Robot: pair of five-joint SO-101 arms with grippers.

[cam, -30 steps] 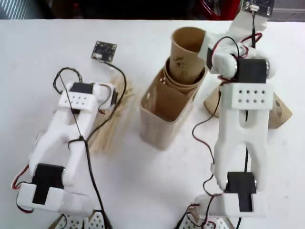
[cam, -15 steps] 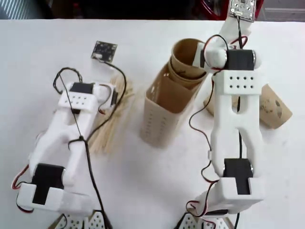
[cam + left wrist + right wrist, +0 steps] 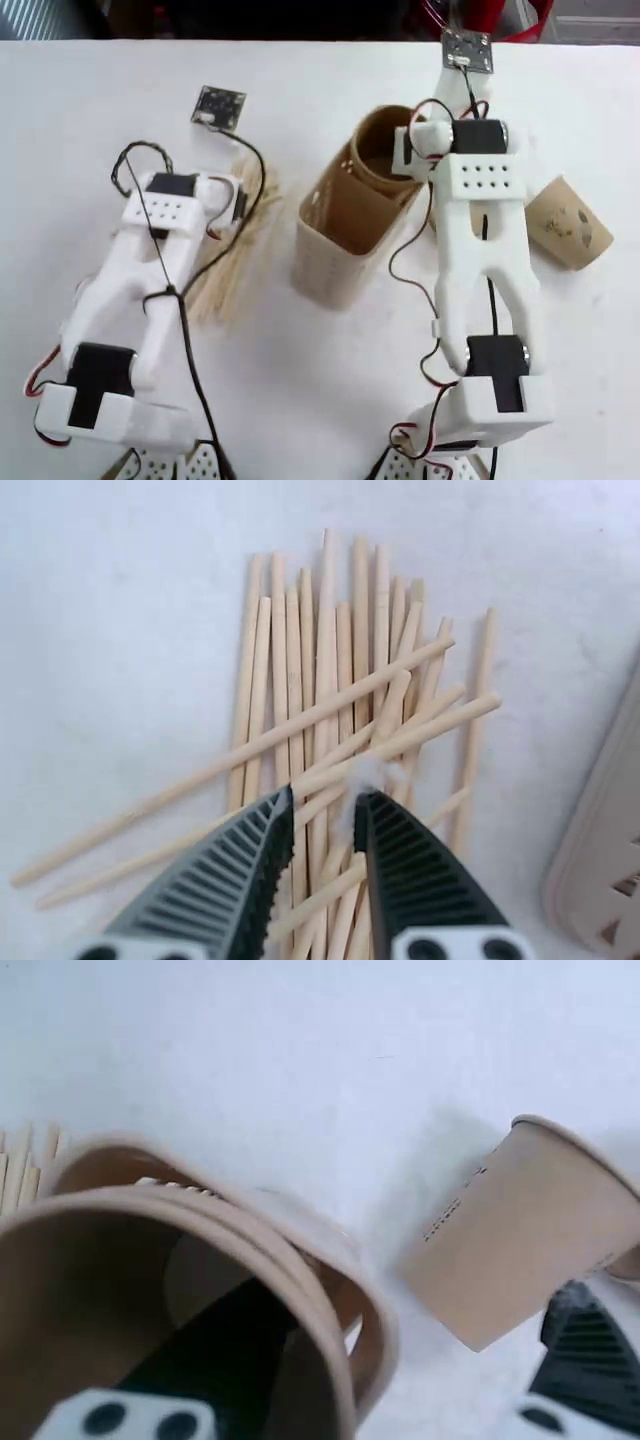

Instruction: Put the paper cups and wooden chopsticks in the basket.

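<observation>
In the high view, the basket (image 3: 335,262) stood mid-frame on the tabletop (image 3: 300,400). The nested paper cups (image 3: 375,165) sat in its upper end. A loose paper cup (image 3: 568,222) lay on its side at right, and the wooden chopsticks (image 3: 232,262) were piled left of centre.

In the left wrist view, the left hand (image 3: 320,815) hung over the pile, narrowly parted, gripping nothing.

In the right wrist view, the right hand (image 3: 410,1305) gaped wide, with one finger inside the nested paper cups and the other at lower right.
</observation>
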